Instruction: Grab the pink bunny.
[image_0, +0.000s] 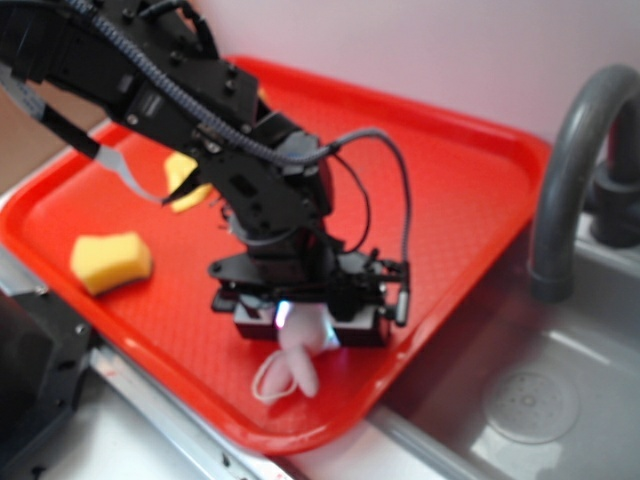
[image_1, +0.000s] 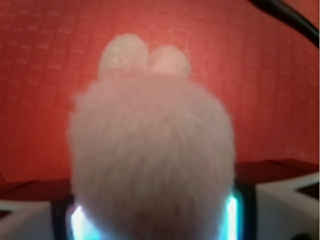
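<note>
The pink bunny is a pale-pink fuzzy plush lying on the red tray near its front edge, its ears and thin loop pointing toward the tray rim. My gripper is down over it, with the jaws on either side of the bunny's body and pressed against it. In the wrist view the bunny fills the middle of the frame, its two ears at the top, and the lit fingers touch its flanks at both sides. The gripper is shut on the bunny.
A yellow sponge block lies at the tray's left. Another yellowish object sits behind the arm, partly hidden. A grey faucet and a metal sink are to the right of the tray.
</note>
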